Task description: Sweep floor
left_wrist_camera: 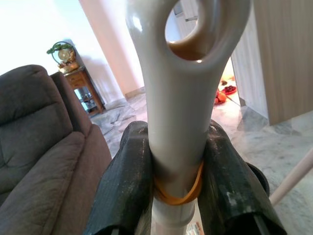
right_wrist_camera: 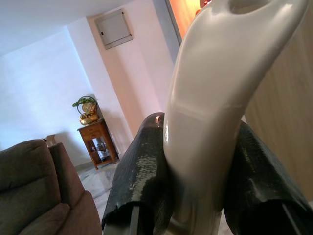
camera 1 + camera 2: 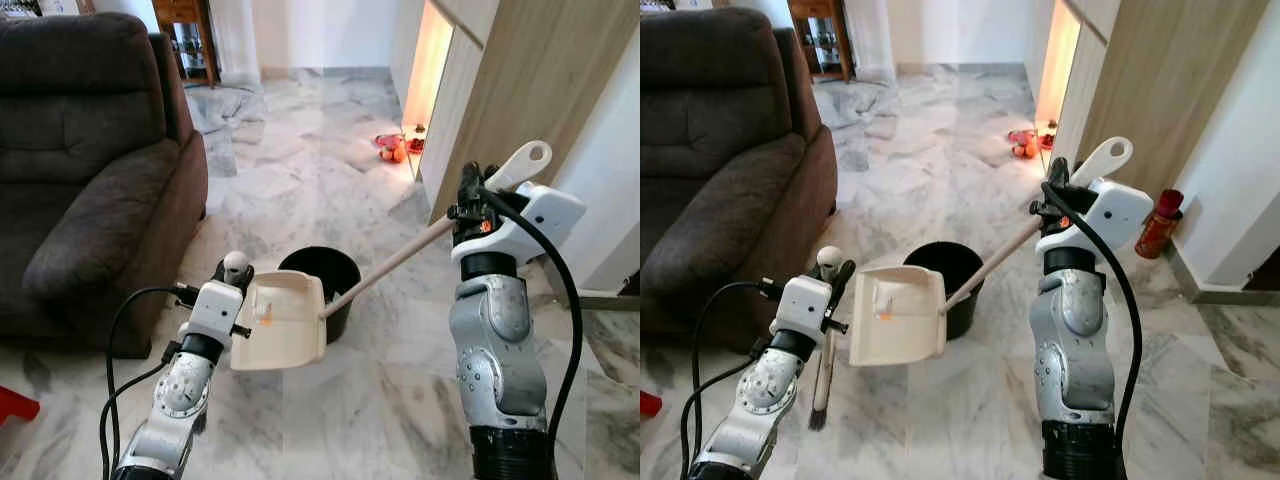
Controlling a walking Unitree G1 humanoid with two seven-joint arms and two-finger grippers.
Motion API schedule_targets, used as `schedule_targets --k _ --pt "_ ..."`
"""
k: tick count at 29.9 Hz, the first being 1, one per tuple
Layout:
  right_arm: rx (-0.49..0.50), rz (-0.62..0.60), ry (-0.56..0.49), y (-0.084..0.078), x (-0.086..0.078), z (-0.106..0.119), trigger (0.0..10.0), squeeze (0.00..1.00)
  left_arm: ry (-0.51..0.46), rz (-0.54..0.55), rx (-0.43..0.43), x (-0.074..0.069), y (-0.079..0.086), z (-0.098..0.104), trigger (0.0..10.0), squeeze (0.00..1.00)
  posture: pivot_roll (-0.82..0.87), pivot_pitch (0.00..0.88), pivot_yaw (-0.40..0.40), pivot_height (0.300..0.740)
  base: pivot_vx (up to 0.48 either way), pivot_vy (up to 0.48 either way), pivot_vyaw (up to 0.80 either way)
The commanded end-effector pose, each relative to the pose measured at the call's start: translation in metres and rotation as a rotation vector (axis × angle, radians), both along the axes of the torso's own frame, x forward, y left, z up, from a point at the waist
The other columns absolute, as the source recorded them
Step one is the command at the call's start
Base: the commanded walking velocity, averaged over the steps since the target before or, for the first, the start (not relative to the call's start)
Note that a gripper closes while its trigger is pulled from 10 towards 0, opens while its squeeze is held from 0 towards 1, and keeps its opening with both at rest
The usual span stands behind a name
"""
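The right gripper (image 3: 1060,190) pinches the dustpan (image 3: 895,315) handle; the pan, far below, overhangs the bucket (image 3: 950,272). Tilting crookedly could spill debris (seemingly small). The left gripper (image 3: 835,272) pinches the broom (image 3: 821,385).

cream dustpan (image 3: 280,322) tilted over black bucket (image 3: 330,280).

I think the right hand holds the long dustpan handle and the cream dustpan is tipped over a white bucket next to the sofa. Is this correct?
Not quite: the bucket is black, not white, as the left eye view shows. The rest stands: the right hand holds the long handle, and the cream dustpan is tipped over the bucket, next to the sofa.
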State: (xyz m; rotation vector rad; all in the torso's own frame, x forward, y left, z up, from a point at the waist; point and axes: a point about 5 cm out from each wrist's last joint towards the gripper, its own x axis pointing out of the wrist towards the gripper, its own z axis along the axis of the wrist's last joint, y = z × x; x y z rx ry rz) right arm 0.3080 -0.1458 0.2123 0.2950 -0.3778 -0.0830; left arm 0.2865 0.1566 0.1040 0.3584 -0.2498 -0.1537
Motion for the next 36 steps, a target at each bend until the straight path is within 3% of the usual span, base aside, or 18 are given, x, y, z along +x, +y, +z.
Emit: schedule_targets --k 1,36 --pt "0.026 0.004 -0.086 0.0026 -0.0011 0.017 10.0 0.0 -0.05 -0.002 0.023 0.0025 0.0001 0.009 10.0 0.0 0.15 0.0 0.02 0.74 0.416 0.0 0.0" --pt "0.035 0.03 -0.1 0.0103 0.0028 0.0195 10.0 0.0 -0.083 0.0 0.022 0.0049 0.0009 0.0163 10.0 0.0 0.17 0.0 0.016 0.74 0.42 0.0 0.0"
